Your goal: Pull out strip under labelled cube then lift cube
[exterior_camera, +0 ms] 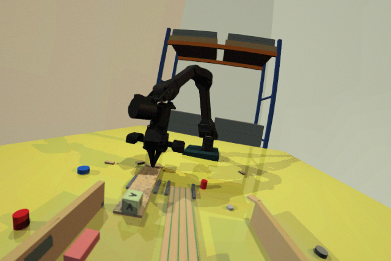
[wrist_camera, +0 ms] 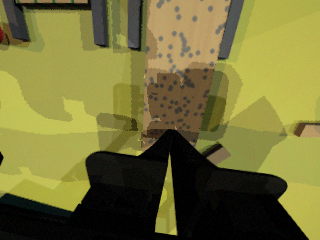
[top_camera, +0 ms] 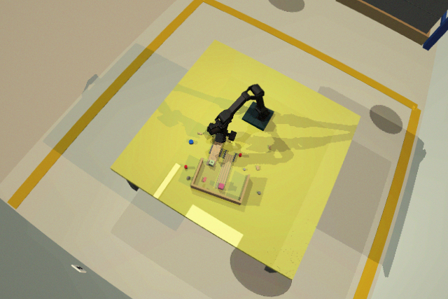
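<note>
The pale green labelled cube [top_camera: 211, 162] [exterior_camera: 132, 202] shows dark letters and rests on the far end of the dark-speckled wooden strip [top_camera: 215, 150] [exterior_camera: 144, 182] [wrist_camera: 187, 35]. The strip lies between two dark guide rails. My gripper [exterior_camera: 153, 166] [wrist_camera: 171, 133] is shut with nothing seen between its fingers. Its tips are down at the strip's arm-side end, apparently touching its top. The cube is well away from the fingers. A second strip [top_camera: 226, 168] [exterior_camera: 183, 220], with green lines, lies beside it and bears a bright pink block [top_camera: 220, 185].
A wooden wall [top_camera: 215, 195] [exterior_camera: 72, 210] stands around the cube-side area, open toward the arm. A salmon block [top_camera: 204, 179] [exterior_camera: 82, 244] lies inside it. A blue disc [top_camera: 190, 141] [exterior_camera: 83, 170] and red cylinders [top_camera: 240, 155] [exterior_camera: 21, 219] stand nearby, with small wooden pieces.
</note>
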Tool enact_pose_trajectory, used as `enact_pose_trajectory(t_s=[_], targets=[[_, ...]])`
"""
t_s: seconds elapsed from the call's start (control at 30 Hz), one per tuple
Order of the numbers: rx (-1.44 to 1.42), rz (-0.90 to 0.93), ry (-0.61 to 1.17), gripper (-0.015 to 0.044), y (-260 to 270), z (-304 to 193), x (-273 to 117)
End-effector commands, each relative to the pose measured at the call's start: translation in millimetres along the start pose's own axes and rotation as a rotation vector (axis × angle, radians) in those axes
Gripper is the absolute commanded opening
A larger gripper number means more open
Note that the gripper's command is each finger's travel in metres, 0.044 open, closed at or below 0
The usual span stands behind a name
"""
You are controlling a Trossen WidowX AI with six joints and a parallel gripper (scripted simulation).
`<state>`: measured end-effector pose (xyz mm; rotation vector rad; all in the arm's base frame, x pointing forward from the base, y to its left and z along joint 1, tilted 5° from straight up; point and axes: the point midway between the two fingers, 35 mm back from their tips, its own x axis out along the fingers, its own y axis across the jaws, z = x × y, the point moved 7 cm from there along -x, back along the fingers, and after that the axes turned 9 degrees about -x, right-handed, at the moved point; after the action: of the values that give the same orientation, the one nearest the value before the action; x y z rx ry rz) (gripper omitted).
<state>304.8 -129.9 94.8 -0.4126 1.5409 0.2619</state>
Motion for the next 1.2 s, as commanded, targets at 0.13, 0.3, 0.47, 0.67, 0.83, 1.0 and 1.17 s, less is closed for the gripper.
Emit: enact_pose_trajectory(t_s=[0.13,0.3,0.47,0.67,0.83,1.0,1.17], targets=[[0.001,0.015,0.025,0.0,3.6,-18.2,5.7],[0.001,0.015,0.026,0.0,4.6,-25.6,5.6],[0.001,0.015,0.027,0.0,5.6,-33.0,5.4],[0.001,0.015,0.027,0.0,6.8,-42.0,5.3],[0.001,0.015,0.028,0.0,7.8,-49.4,5.1],[0.001,0.015,0.028,0.0,8.4,-53.6,5.1],[0.001,0.015,0.028,0.0,8.4,-53.6,5.1]])
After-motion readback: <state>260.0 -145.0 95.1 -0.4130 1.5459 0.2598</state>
